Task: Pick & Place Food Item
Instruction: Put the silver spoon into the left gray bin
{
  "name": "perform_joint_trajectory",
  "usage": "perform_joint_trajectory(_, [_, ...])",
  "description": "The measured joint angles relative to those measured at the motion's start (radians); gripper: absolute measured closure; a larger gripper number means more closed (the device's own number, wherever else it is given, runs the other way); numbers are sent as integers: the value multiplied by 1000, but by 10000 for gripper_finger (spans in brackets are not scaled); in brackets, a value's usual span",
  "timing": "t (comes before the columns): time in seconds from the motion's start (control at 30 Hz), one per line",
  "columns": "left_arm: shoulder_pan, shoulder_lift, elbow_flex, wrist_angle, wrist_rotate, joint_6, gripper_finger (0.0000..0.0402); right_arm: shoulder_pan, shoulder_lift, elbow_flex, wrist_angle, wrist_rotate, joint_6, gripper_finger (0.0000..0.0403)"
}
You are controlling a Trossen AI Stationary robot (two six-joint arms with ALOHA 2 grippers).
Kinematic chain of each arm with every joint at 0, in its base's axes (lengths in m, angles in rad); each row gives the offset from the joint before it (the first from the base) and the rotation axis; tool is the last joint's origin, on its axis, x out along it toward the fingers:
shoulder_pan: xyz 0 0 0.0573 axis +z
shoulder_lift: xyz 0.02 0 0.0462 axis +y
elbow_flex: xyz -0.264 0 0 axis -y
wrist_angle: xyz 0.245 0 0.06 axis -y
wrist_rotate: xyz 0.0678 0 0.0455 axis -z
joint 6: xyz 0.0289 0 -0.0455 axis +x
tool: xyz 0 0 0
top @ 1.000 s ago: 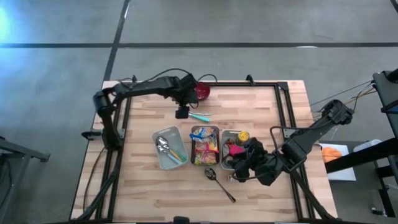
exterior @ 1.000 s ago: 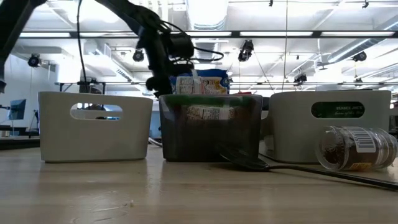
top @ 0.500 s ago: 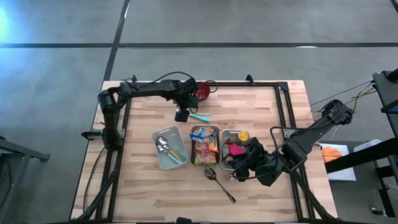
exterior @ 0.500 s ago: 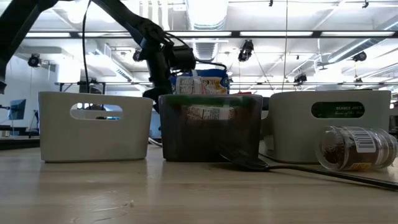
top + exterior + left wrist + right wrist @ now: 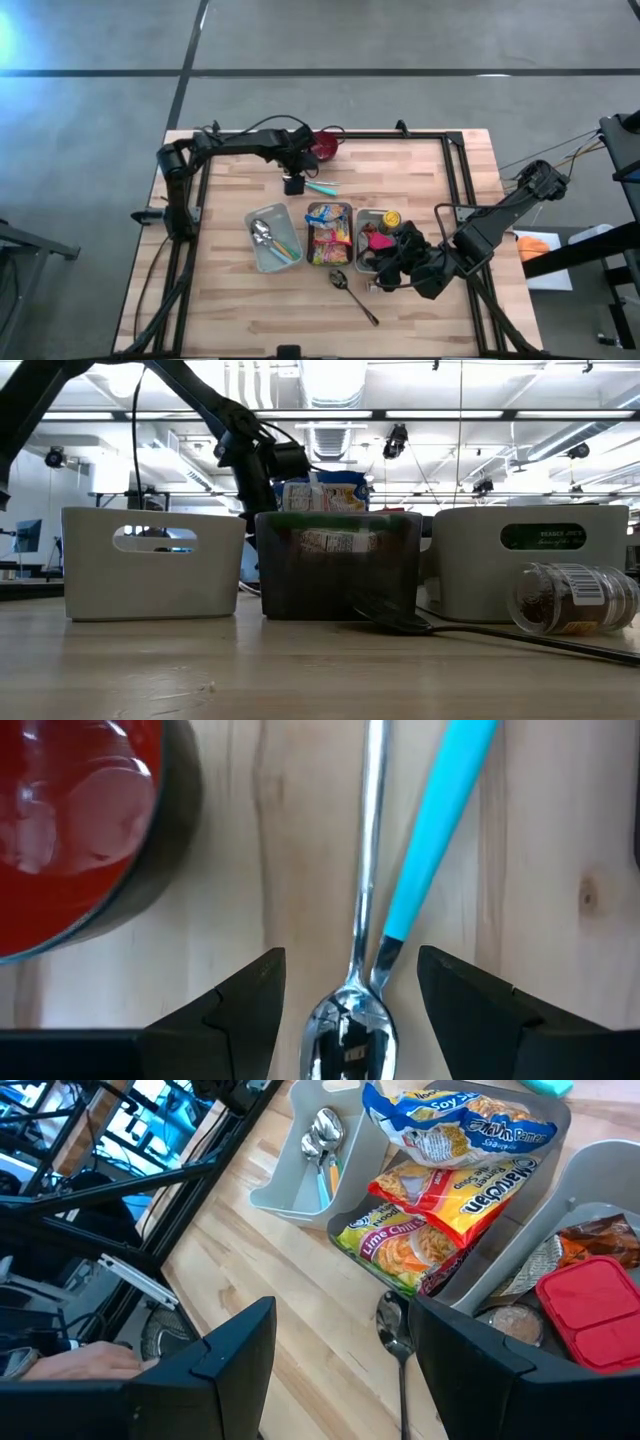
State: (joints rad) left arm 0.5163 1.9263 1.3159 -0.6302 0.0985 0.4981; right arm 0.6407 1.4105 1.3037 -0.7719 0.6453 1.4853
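Left gripper [image 5: 293, 184] is hovering at the far side of the table [image 5: 420, 160], and in the high view you are seeing it above a teal-handled spoon [image 5: 322, 187], next to a red bowl [image 5: 325, 146]. Right gripper [image 5: 388, 276] is held up high at the near right, beside the right bin [image 5: 362, 217]. Three bins are lined up: the left bin [image 5: 258, 215] holding spoons, the middle bin [image 5: 311, 211] holding noodle packets [image 5: 330, 236], the right one holding mixed food.

Low view: you are looking at a loose spoon [image 5: 400, 622] and a jar [image 5: 570, 598] lying on its side in front of the bins; "TRADER JOE'S" is showing through the right bin's handle slot, faintly.

Left wrist view: fingers [image 5: 235, 1010] are standing apart, empty, straddling a steel spoon [image 5: 352, 1020] whose bowl is touching the teal handle; the red bowl is just beside.

Right wrist view: fingers [image 5: 230, 1355] are spread, gripping nothing. You can read "Maruchan" and "Lime Chili" on the packets; a red-lidded tub [image 5: 590, 1310] is lying in the right bin.

Progress, as a judgement: most food seems binned already, and neither arm is carrying anything. The jar outside the bins is probably what is left for you.
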Motion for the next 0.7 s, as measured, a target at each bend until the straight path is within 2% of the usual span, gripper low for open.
perform_joint_trajectory(0.17, [1,10,0,0,0,-76,172,0,-1,6,-1,0,-1,178])
perform_joint_trajectory(0.3, [0,56,23,-69,4,-131,172,0,-2,16,-1,0,-4,178])
perform_joint_trajectory(0.37, [0,83,40,-104,1,-140,172,0,-2,20,-3,0,-8,178])
perform_joint_trajectory(0.7, [-2,106,85,-67,-11,-131,175,0,-3,47,0,-1,-30,178])
